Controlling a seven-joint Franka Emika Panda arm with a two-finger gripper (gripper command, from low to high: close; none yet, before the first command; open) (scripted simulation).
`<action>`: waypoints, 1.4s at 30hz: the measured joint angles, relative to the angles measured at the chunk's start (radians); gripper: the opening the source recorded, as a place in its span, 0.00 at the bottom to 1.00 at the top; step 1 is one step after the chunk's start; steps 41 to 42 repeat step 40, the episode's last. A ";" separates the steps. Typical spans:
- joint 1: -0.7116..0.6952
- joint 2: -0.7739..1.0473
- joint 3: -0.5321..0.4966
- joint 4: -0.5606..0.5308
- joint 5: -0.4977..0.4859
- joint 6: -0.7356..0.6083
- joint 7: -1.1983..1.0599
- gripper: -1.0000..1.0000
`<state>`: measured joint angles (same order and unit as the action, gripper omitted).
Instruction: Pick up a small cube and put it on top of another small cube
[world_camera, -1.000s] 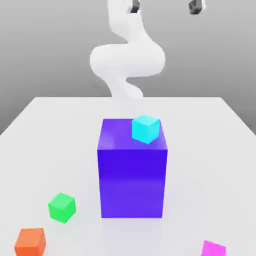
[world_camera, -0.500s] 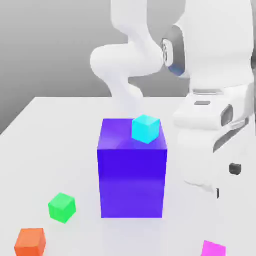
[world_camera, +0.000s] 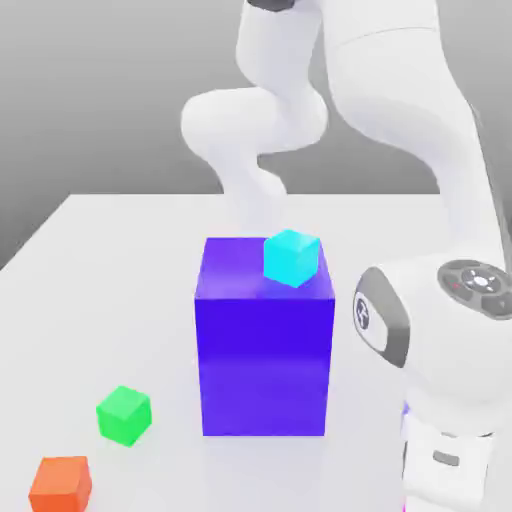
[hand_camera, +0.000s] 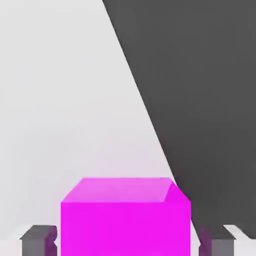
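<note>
You have the pale tabletop (world_camera: 120, 300) across the scene, its straight edge meeting a dark grey area (hand_camera: 200, 100) in the hand view. Your white arm (world_camera: 400, 90) reaches down at the exterior view's right, beside the big purple-blue block (world_camera: 264, 365). Your end effector (hand_camera: 128, 242) is lowered astride the pink cube (hand_camera: 128, 230), its fingers parted just wider than the cube, with a slim gap on each side; it has hold of nothing. That pink cube sits on the tabletop near its edge, between the fingers. Of your other small cubes, the orange one (world_camera: 60, 487) lies at the exterior view's near left, the cyan one (world_camera: 291, 258) rests on top of the block, towards the right, and the green one (world_camera: 124, 415) sits between orange and block.
</note>
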<state>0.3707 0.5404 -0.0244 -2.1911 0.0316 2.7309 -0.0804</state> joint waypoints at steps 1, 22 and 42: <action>0.000 0.000 0.000 0.000 0.000 -0.001 0.000 0.00; -0.324 -0.394 -0.212 -0.254 -0.194 -0.081 -0.666 0.00; -0.524 -0.381 -0.242 -0.504 0.117 0.114 -1.224 1.00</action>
